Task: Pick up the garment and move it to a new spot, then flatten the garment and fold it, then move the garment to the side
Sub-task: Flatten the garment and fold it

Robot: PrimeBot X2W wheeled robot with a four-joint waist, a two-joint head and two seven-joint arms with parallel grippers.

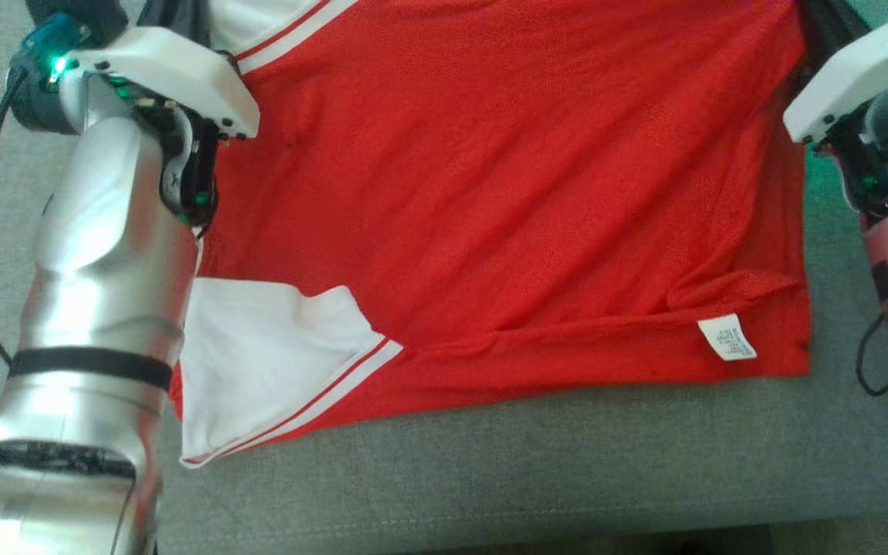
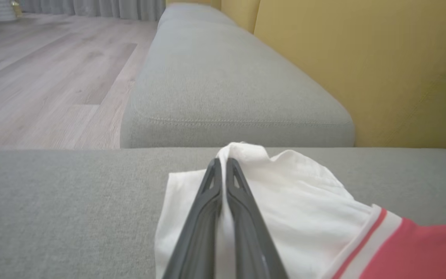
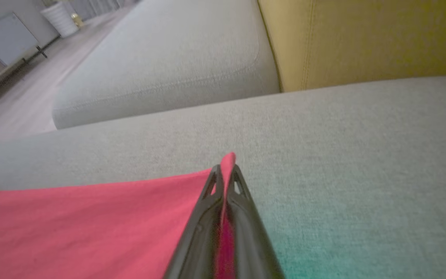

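The garment [image 1: 490, 200], a red shirt with white sleeves and red-striped trim, lies spread on the grey sofa cushion [image 1: 536, 470]. One white sleeve [image 1: 259, 362] is folded in at the near left, and a white label [image 1: 728, 338] shows at the near right hem. In the left wrist view my left gripper [image 2: 223, 164] is shut on a bunched fold of the far white sleeve [image 2: 285, 193]. In the right wrist view my right gripper [image 3: 225, 170] is shut on a red corner of the garment [image 3: 83, 221], pinched up off the cushion.
A second grey cushion [image 2: 223, 85] lies beyond the one under the garment, with a yellow backrest [image 2: 381, 66] beside it. Wooden floor [image 2: 41, 69] runs along the sofa's open side. Both silver forearms [image 1: 97, 308] flank the garment.
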